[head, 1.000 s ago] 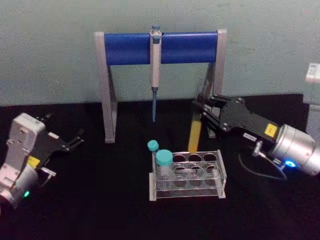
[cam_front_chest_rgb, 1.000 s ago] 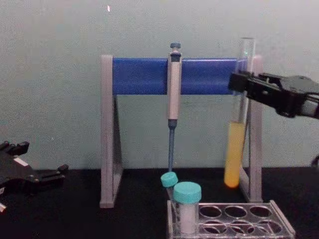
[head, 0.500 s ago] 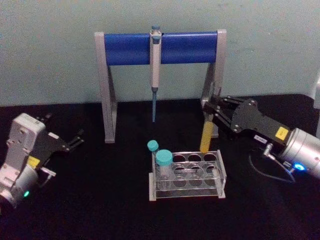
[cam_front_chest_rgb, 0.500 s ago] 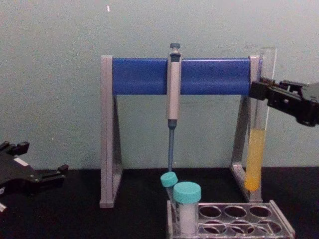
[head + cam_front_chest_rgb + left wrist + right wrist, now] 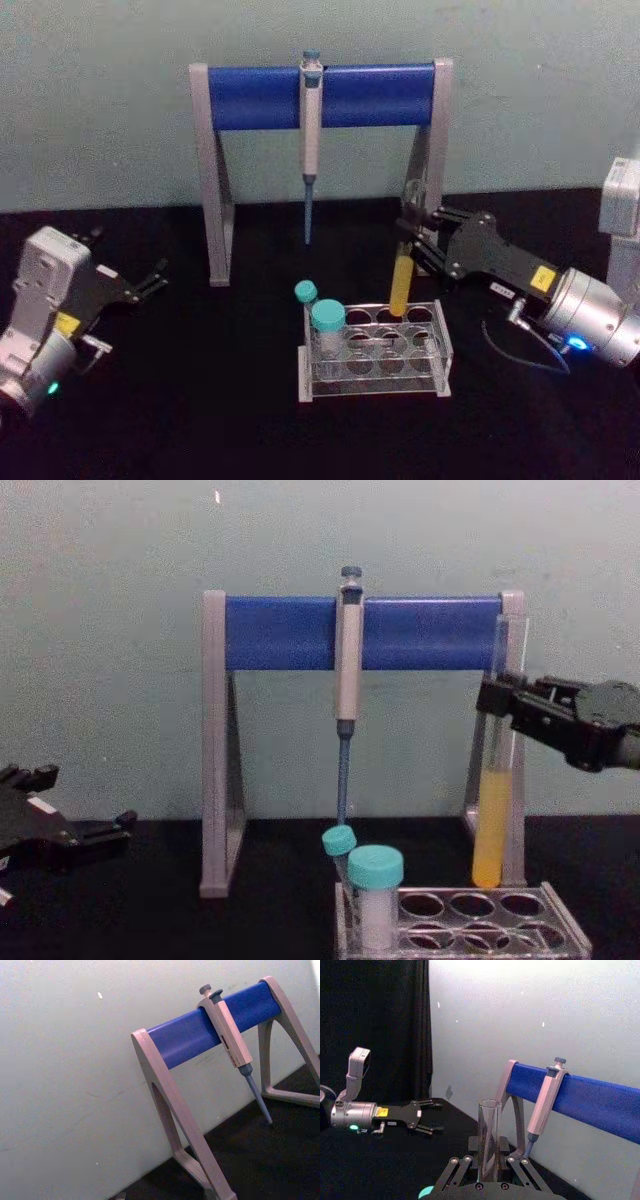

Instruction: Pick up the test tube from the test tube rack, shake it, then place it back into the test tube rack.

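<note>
Two arms: right gripper reaches over the back of the rack, jaws clamped on the tube; left gripper sits low at the left of the tabletop, well apart, jaws spread and holding nothing.
Tube: held near upright by its clear upper part, in front of the stand's right leg; its rounded bottom is at the rack's back row, right of the middle.
Hard to tell: whether that bottom is inside a hole or just above one. From the head view the bare glass top nearly vanishes against the grey leg.
Cut off: chest view loses the rack's front rows at its lower edge; left wrist view crops the stand's near foot.
Hidden: the jaws cover a band of the tube; the small vial stands partly behind the big vial.
Glass: tube long, thin, open-mouthed, yellow liquid in the lower part.
Plastic: rack low and clear, with rows of round holes; vials clear with teal caps.
Stand: flat grey legs, round blue bar, with a grey pipette hung at the middle, thin blue tip pointing down.
Surfaces: tabletop matt black; wall pale grey-green and plain.
</note>
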